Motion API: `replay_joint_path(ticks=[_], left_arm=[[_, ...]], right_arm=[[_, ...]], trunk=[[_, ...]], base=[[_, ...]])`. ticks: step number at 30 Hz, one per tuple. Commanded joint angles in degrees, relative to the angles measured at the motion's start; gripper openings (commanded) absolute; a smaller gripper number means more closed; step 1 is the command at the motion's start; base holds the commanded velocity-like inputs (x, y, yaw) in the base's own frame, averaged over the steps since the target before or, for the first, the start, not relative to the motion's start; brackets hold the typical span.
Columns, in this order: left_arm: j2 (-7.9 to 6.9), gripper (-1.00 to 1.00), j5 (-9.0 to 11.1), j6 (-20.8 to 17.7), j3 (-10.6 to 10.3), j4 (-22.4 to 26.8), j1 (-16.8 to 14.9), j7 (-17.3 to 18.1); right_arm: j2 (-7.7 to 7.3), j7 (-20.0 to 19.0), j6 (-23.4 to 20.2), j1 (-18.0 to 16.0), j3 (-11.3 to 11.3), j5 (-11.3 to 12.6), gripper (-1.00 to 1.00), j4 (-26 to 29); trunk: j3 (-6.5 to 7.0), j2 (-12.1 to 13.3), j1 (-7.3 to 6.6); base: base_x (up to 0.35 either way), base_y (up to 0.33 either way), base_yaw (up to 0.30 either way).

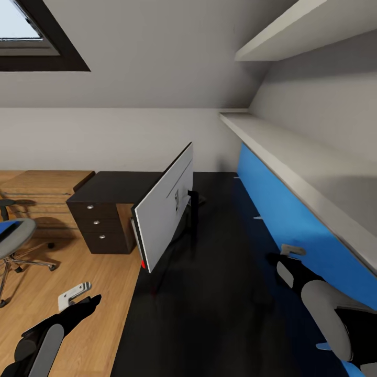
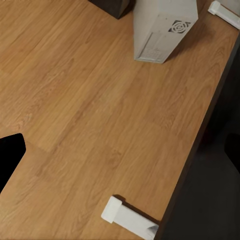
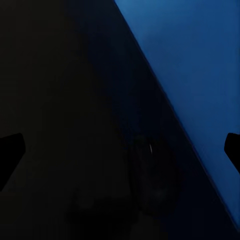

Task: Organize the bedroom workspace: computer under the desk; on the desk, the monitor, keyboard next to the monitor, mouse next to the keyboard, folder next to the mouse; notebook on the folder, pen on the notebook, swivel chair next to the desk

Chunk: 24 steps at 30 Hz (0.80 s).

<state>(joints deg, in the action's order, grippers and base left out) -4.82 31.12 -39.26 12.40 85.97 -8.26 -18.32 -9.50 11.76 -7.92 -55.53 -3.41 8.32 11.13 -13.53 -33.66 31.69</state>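
Observation:
The monitor (image 1: pixel 165 209) stands on the dark desk (image 1: pixel 220 303), its pale back turned toward me. On the wooden floor by the desk's edge stands the white computer tower (image 2: pixel 160 30). At far left, the swivel chair (image 1: pixel 15 246) carries the blue folder (image 1: pixel 6 229). My left gripper (image 1: pixel 89 303) hangs open over the floor left of the desk, nothing between its fingers (image 2: pixel 12 150). Over the desk near the blue wall panel, my right gripper (image 1: pixel 272 257) is open and empty (image 3: pixel 122 147). A faint dark rounded shape (image 3: pixel 150 170) lies on the desk under it; I cannot tell what it is.
A dark drawer unit (image 1: pixel 104 220) stands behind the monitor, with a wooden dresser (image 1: pixel 47 193) beyond it. White brackets (image 2: pixel 127 220) sit on the floor along the desk's edge. A blue panel (image 1: pixel 283 214) and a long shelf (image 1: pixel 293 157) line the right wall.

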Motion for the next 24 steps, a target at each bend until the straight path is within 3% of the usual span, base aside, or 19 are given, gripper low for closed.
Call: replay_joint_path(ticks=[1, 12, 24], left_arm=[[-0.01, 1.00, 0.61, -0.20, -0.01, 0.07, -0.06, -0.48], [-0.01, 1.00, 0.61, -0.20, -0.01, 0.07, -0.06, -0.44], [-0.01, 1.00, 0.61, -0.28, -0.01, 0.07, -0.07, -0.42]], right_arm=[[0.01, 0.13, -0.26, -0.02, -0.14, 0.39, 1.00, 0.12], [-0.02, 0.11, 0.01, -0.02, -0.26, 0.31, 1.00, 0.16], [-0.08, 0.11, 0.01, -0.02, -0.28, 0.21, 1.00, 0.20]], trunk=[[-0.09, -0.08, 0.02], [-0.17, -0.08, 0.02], [-1.11, -0.08, 0.02]], base=[[0.000, 0.000, 0.000], [0.000, 0.000, 0.000], [0.000, 0.000, 0.000]])
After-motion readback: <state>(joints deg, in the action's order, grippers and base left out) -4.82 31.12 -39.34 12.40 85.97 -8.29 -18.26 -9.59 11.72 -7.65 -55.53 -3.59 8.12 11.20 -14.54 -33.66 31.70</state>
